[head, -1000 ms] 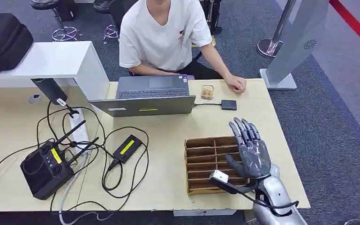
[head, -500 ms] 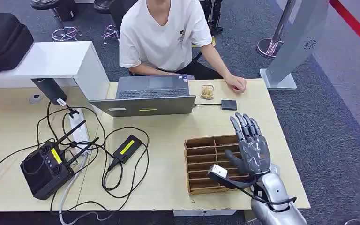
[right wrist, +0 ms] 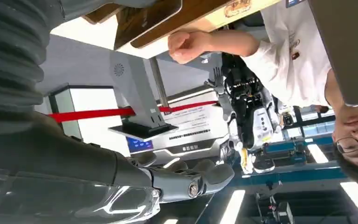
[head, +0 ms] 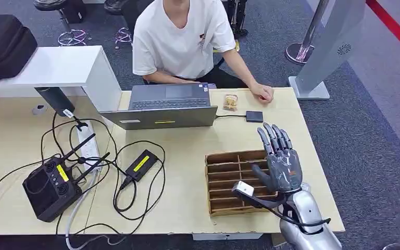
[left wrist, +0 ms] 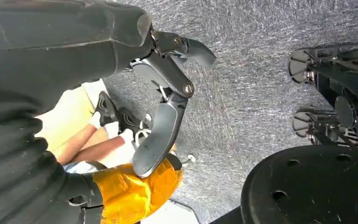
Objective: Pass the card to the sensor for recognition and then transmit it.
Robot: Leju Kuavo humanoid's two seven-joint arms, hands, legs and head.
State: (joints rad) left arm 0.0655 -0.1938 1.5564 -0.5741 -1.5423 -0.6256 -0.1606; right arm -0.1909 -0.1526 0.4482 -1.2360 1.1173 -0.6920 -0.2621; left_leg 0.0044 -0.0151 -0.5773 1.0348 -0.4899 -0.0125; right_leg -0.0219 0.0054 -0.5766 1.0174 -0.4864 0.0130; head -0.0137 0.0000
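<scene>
On the desk (head: 198, 208): laptop (head: 164, 107) at the far side, slotted box (head: 229, 182) near right, remote controller (head: 52, 186) near left, power adapter (head: 141, 165) between them.

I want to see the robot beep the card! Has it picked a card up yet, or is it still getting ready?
Still getting ready. Nothing looks done yet: the right hand hangs above the wooden slotted box with its fingers spread and no card visible in it. The left hand points at the carpet, holding nothing. Left to do: take a card, bring it to the small black sensor beside the laptop, then pass it on.
</scene>
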